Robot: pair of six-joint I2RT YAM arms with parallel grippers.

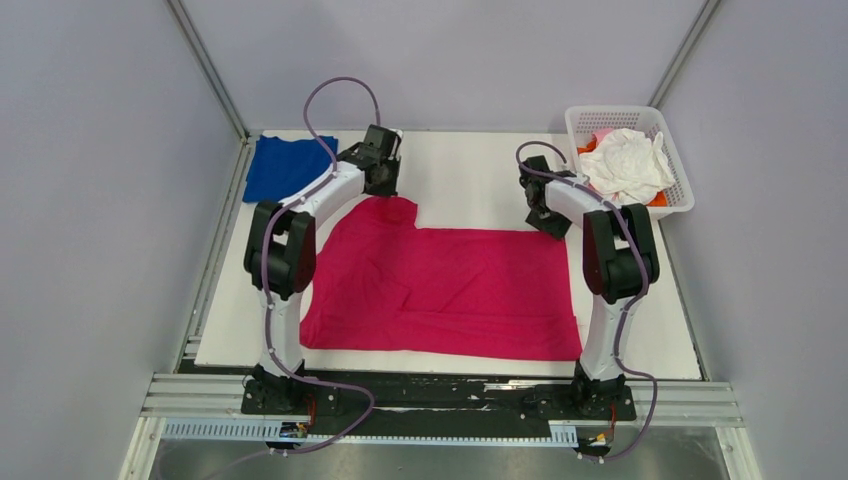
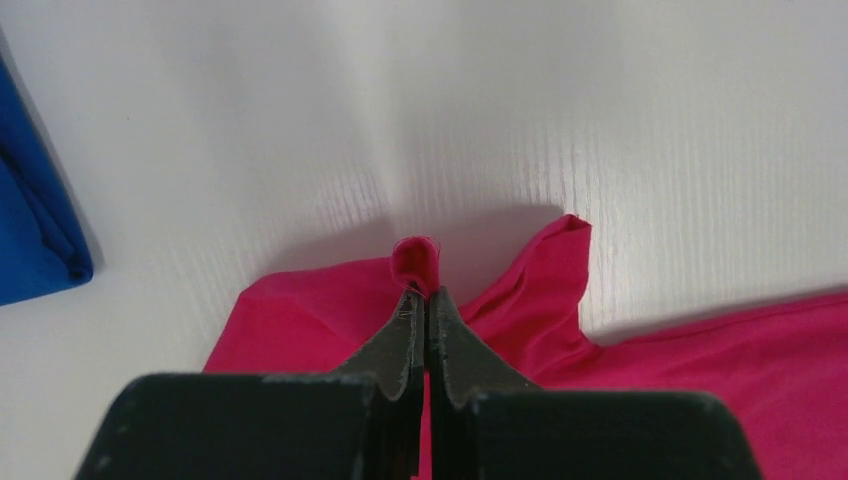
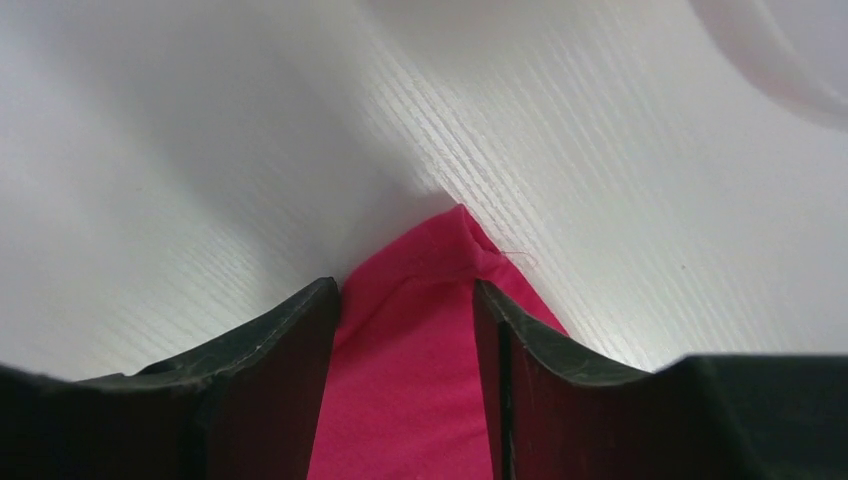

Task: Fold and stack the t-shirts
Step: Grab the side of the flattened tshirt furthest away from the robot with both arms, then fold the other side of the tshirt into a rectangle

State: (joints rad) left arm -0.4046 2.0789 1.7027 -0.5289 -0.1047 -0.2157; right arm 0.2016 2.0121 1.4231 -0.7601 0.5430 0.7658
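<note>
Pink t-shirt (image 1: 440,290) lies spread across the middle of the table (image 1: 470,165). The left gripper (image 2: 425,300) is clamped on a small fold at its far left edge; the right gripper (image 3: 405,290) stands half-wide astride its far right corner, cloth between its jaws.

White table bearing two t-shirts and a basket

The white, wood-grained table (image 1: 470,170) carries a magenta t-shirt (image 1: 450,290) spread nearly flat across its middle. One sleeve reaches toward the far left, and the shirt's lower edge lies close to the table's near edge. A blue t-shirt (image 1: 285,165) lies folded at the far left corner, apart from the magenta one. A white lattice basket (image 1: 612,111) stands at the far right corner.
</note>
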